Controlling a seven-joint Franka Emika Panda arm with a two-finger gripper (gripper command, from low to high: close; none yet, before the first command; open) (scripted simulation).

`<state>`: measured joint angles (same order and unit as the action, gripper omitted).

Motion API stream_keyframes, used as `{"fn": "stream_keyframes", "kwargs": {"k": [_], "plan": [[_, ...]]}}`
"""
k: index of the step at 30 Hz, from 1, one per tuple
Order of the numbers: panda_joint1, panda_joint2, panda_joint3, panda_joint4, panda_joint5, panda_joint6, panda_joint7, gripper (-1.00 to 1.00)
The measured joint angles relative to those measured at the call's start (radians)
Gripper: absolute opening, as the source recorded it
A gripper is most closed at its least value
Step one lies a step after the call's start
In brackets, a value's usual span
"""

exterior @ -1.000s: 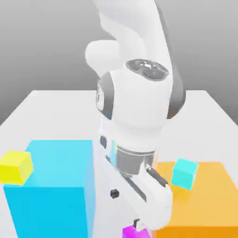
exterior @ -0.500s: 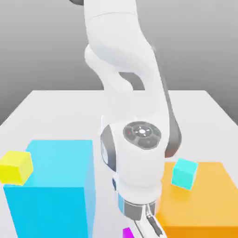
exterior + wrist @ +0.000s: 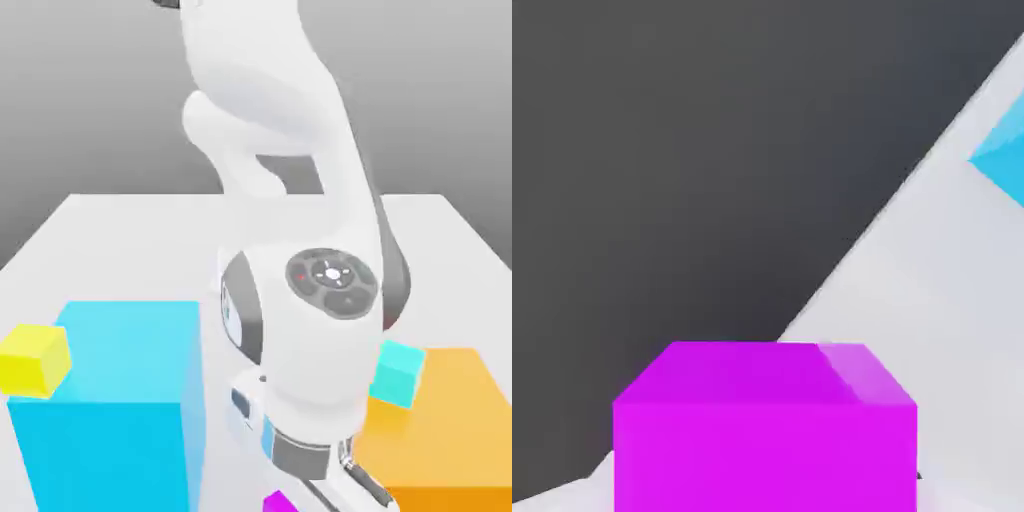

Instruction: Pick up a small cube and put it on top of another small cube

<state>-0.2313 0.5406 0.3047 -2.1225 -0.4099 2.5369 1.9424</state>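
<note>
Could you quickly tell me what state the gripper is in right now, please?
Gripper: shut. The small bright magenta cube sits right in front of the hand camera, and it is gripped.

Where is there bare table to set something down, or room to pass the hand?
The far half of the table behind the big blue block and the orange block is bare. The near middle is crowded: the arm fills the lane between those blocks, above the magenta cube. The yellow cube and cyan cube flank it.

Small cube (image 3: 765, 430) magenta; another small cube (image 3: 35, 361) yellow; arm (image 3: 300, 330) white.
</note>
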Motion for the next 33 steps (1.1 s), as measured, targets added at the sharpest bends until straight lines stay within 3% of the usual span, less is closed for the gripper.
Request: {"fn": "stream_keyframes", "kwargs": {"k": [5, 10, 16, 24, 33], "plan": [[0.029, 0.066, -0.017, 0.089, -0.085, -0.051, -0.114, -1.0], [0.057, 0.104, -0.086, 0.22, -0.105, -0.112, -0.046, -1.0], [-0.05, -0.028, -0.112, 0.32, 0.107, -0.291, 0.033, -1.0], [-0.166, -0.247, -0.129, 0.234, 0.312, -0.388, 0.049, -1.0], [-0.243, -0.486, -0.179, 0.121, 0.396, -0.493, 0.129, -1.0]]}}
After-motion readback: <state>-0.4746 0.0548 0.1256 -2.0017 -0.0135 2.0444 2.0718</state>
